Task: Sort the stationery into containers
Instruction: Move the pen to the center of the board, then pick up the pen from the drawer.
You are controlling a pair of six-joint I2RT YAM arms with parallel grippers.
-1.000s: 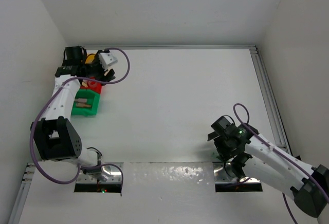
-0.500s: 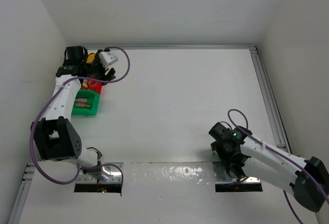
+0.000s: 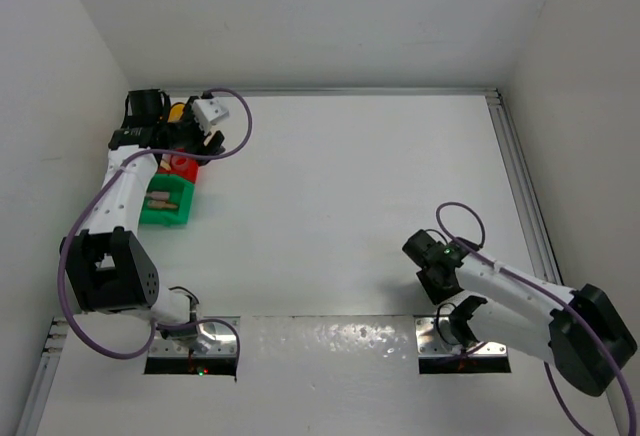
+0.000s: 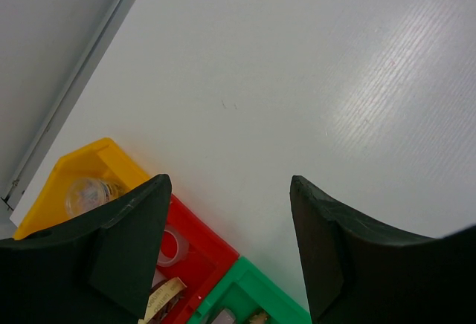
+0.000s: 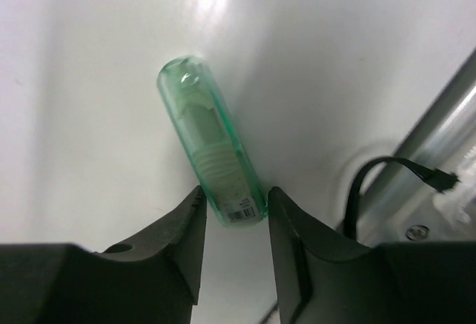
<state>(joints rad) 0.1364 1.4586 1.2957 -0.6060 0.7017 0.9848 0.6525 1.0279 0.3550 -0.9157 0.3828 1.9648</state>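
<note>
A clear green capsule-shaped piece [image 5: 212,142] lies on the white table in the right wrist view. My right gripper [image 5: 236,192] is closing its jaws around the capsule's near end. In the top view the right gripper [image 3: 425,256] is low at the near right and hides the capsule. My left gripper [image 4: 229,183] is open and empty above the joined bins [image 3: 170,186] at the far left. The yellow bin [image 4: 82,166] holds a tiny clear pot [image 4: 85,194]. The red bin [image 4: 212,248] holds a clear tape ring [image 4: 169,246]. The green bin [image 4: 260,298] holds small pieces.
A metal rail [image 3: 520,186] runs along the table's right edge. A black cable [image 5: 372,179] and a metal mounting plate [image 5: 439,190] lie just right of the capsule. White walls close in the left, back and right sides.
My right gripper has come down and shifted slightly right, its wrist turning. The left arm has hardly moved.
</note>
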